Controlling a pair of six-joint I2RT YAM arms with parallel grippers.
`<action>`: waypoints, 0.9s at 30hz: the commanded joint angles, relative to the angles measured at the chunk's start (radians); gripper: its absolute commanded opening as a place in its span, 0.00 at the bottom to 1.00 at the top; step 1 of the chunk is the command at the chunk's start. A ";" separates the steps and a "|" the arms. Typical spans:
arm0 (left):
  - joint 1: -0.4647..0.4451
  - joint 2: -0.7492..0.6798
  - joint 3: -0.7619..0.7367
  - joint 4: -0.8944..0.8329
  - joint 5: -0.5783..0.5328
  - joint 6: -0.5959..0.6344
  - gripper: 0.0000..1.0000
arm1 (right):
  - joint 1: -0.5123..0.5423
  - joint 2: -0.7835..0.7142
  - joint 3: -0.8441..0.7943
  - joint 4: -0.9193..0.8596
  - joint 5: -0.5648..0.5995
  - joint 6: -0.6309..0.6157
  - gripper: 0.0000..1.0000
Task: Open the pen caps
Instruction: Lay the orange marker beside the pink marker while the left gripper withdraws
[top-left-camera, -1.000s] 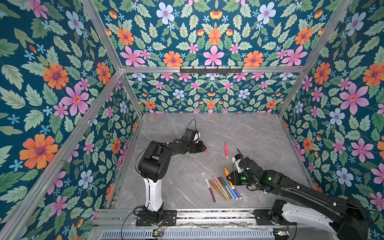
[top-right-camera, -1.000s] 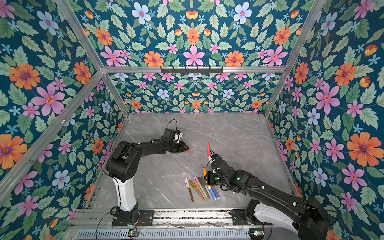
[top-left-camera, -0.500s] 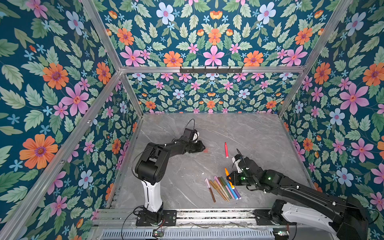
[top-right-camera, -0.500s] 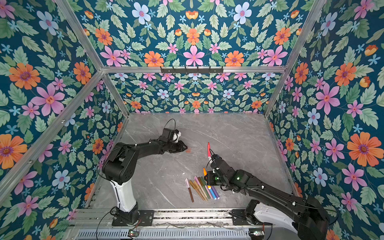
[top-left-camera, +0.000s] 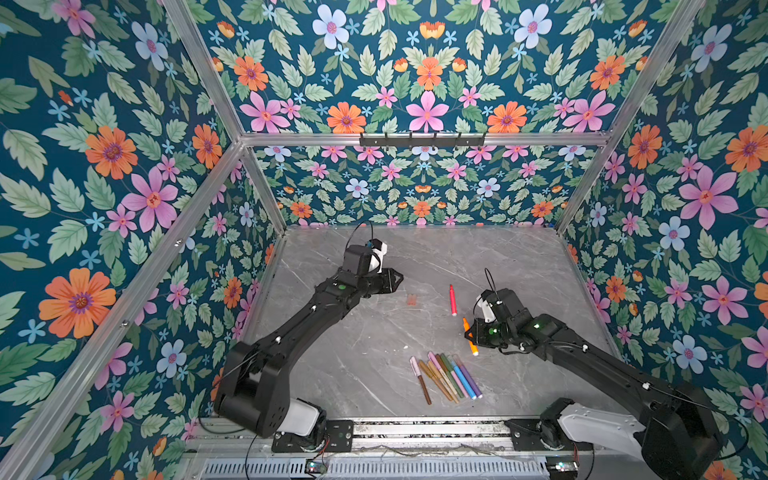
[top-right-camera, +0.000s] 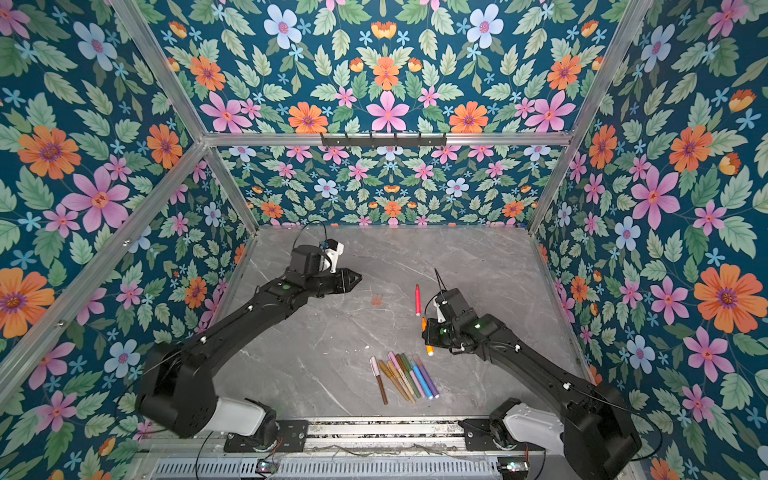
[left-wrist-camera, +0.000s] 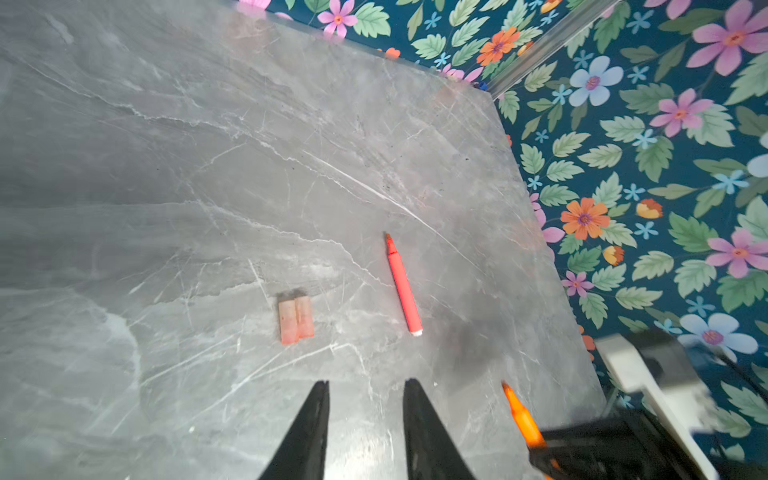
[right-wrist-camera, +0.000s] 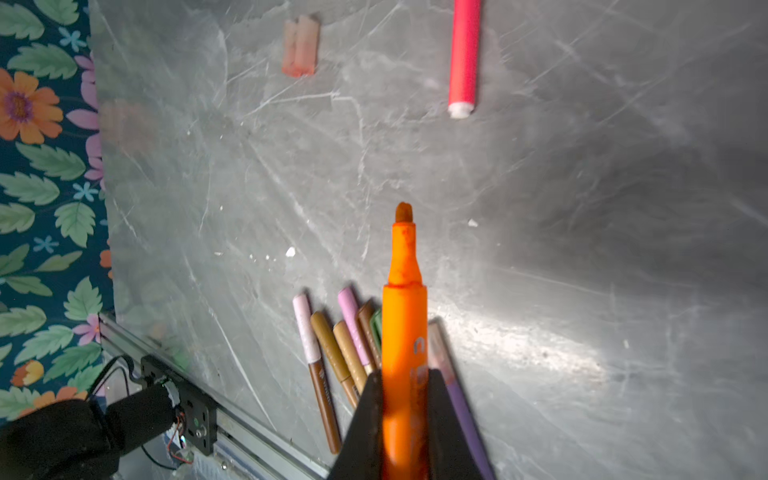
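In both top views you see that the left gripper has drawn back a little from the two short translucent peach pen caps. They lie side by side on the grey marble-patterned table. One second ago the gripper stood right at them. I judge that the second cap was just put down, so two pens are opened. The bare red felt-tip pen lies near the caps. The fan of still-capped pens waits near the front rail.

In the left wrist view, the jaws stand partly apart with nothing between them.

In the right wrist view, the right gripper is clamped on the orange felt-tip pen, whose tip is bare. The white print on its barrel is too blurred to read.
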 joint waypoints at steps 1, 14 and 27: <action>0.003 -0.131 -0.029 -0.150 -0.040 0.095 0.36 | -0.092 0.073 0.059 -0.035 -0.061 -0.097 0.00; -0.014 -0.641 -0.198 -0.330 -0.178 0.148 0.40 | -0.208 0.523 0.285 0.196 -0.070 -0.233 0.00; -0.034 -0.707 -0.218 -0.351 -0.204 0.154 0.39 | -0.215 0.674 0.339 0.299 -0.038 -0.192 0.00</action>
